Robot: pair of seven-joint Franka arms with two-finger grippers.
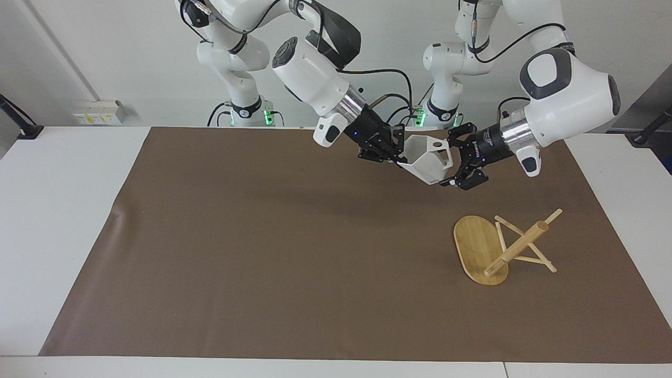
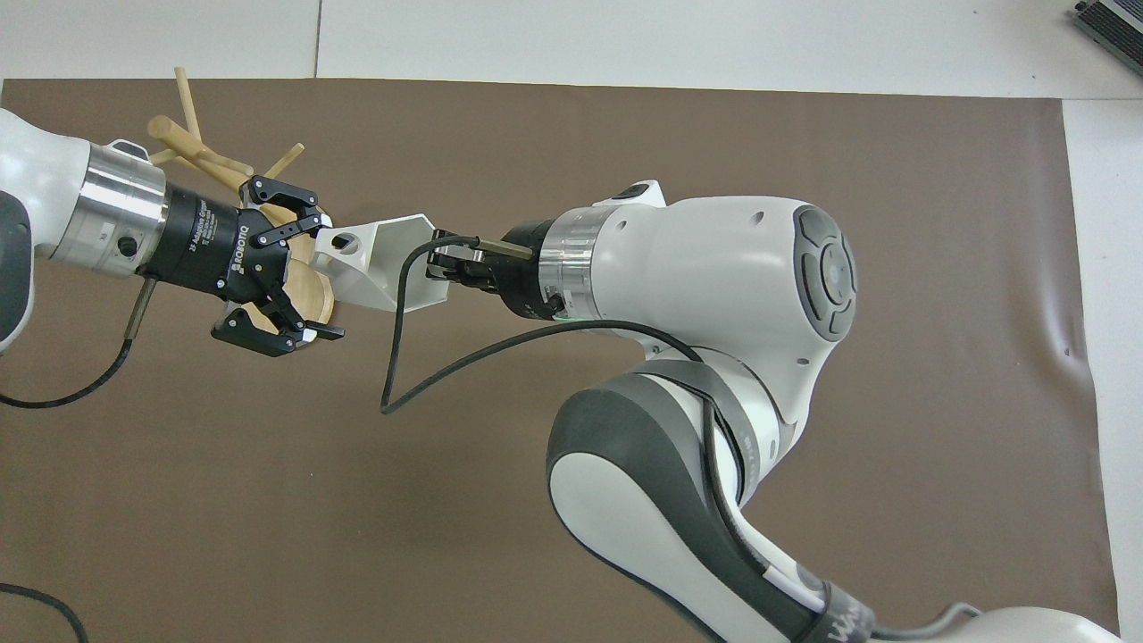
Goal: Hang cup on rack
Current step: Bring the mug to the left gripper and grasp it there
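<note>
From the facing view, the right gripper (image 1: 395, 156) holds a white cup (image 1: 428, 160) in the air over the brown mat (image 1: 262, 236), its fingers clamped on the cup's rim. The left gripper (image 1: 452, 160), fingers spread wide apart, sits at the cup's handle end. A wooden rack (image 1: 504, 247) stands upright on the mat toward the left arm's end of the table.

From overhead, the cup (image 2: 379, 263) hangs between both grippers, the left gripper (image 2: 323, 272) covering part of the rack (image 2: 192, 143).
</note>
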